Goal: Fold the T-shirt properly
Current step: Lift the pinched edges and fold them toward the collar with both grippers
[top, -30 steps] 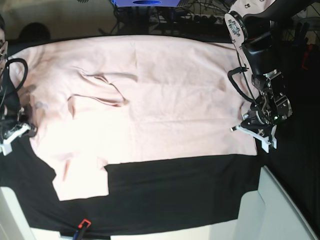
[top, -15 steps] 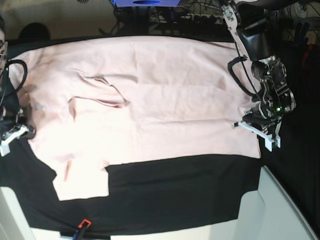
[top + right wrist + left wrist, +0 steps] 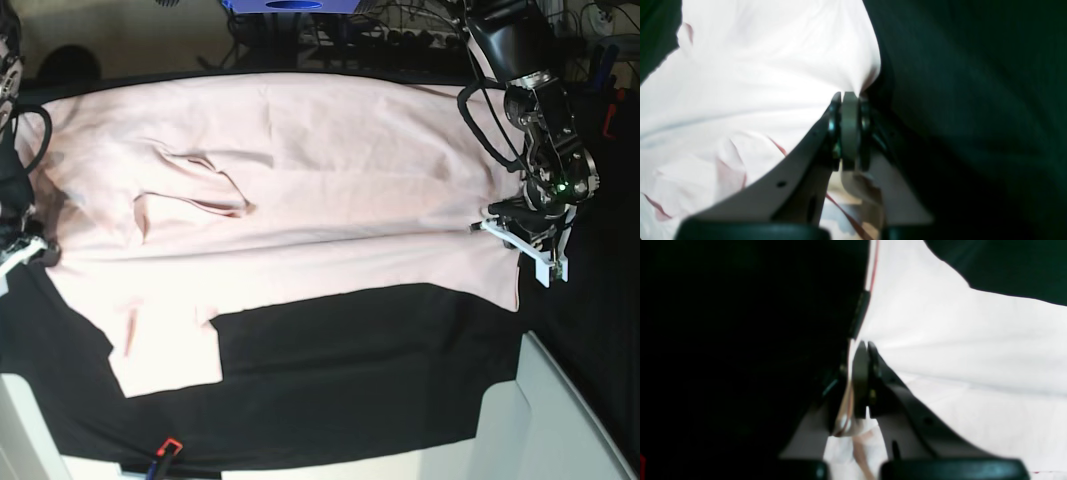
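Here the pale pink T-shirt (image 3: pixel 300 190) lies spread across the black table cloth (image 3: pixel 360 370), the left gripper (image 3: pixel 530 245) pinched tight on its edge at one end and the right gripper (image 3: pixel 20 255) clamped on the fabric at the opposite end, both jaws closed on cloth.

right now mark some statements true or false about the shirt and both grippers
1. The left gripper is shut on the T-shirt. True.
2. The right gripper hangs open above the cloth. False: it is shut on the T-shirt's edge.
3. The T-shirt is already folded into a small square. False: it lies spread wide over the black table cloth.
4. A sleeve lies on the black table cloth at the near side. True.
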Robot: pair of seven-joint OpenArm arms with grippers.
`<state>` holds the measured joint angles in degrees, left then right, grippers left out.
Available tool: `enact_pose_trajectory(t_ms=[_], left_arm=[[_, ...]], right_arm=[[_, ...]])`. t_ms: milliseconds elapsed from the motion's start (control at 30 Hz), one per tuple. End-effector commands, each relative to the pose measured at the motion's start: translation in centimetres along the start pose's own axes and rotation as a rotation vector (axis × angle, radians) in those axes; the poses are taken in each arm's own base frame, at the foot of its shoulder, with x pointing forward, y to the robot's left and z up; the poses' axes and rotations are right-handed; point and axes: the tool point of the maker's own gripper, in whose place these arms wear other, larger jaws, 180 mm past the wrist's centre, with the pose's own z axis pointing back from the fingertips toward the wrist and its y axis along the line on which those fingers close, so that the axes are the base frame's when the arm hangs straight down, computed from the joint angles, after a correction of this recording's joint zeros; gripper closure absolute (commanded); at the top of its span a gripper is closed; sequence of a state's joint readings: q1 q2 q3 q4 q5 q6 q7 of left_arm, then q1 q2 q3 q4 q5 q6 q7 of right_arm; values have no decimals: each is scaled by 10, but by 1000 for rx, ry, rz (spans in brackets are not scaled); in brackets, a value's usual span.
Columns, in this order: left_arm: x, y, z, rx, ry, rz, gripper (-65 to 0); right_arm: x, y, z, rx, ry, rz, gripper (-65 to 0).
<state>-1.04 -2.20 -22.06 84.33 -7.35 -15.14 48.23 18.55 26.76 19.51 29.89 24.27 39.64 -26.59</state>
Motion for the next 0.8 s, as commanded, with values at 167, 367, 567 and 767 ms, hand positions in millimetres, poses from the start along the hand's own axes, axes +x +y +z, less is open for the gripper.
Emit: enact_pose_trajectory(t_ms=[167,367,567,767], left_arm=[[7,5,13,17,-50,-22,0],[0,9,23,30,-51,-42,0],[-10,2,24,13,-31,-68,0],[-15,-16,25,-25,-23,-115,0]], right_arm=[[28,-12,13,-16,-87,-14,0],[22,-22,19,-33,-104,-57,0],[2,-27,21,-44,-67,-60,0],[3,-29,29,-58,-81,-17,0]])
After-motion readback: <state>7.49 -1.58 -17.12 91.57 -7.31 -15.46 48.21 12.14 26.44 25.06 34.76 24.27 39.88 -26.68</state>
